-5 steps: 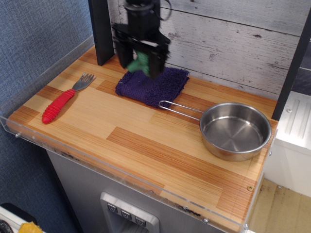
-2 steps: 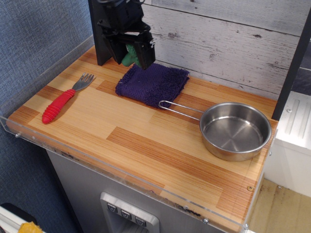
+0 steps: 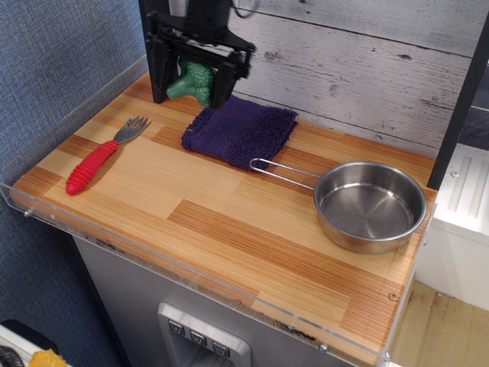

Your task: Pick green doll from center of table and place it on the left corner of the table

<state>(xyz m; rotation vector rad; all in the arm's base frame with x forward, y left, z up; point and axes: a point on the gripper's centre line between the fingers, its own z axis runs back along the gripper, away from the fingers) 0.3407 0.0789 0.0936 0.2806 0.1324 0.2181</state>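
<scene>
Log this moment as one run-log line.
phase: carrying | pincer: shut on green doll, lifted clear of table | location: far-left area, beside purple cloth | placed: not yet

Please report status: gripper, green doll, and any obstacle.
Gripper shut on green doll, above table far left. Purple cloth beside; fork nearer front.

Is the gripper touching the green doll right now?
Touching. The one camera view shows the green doll clamped between the gripper fingers, held up above the table near the purple cloth.
</scene>
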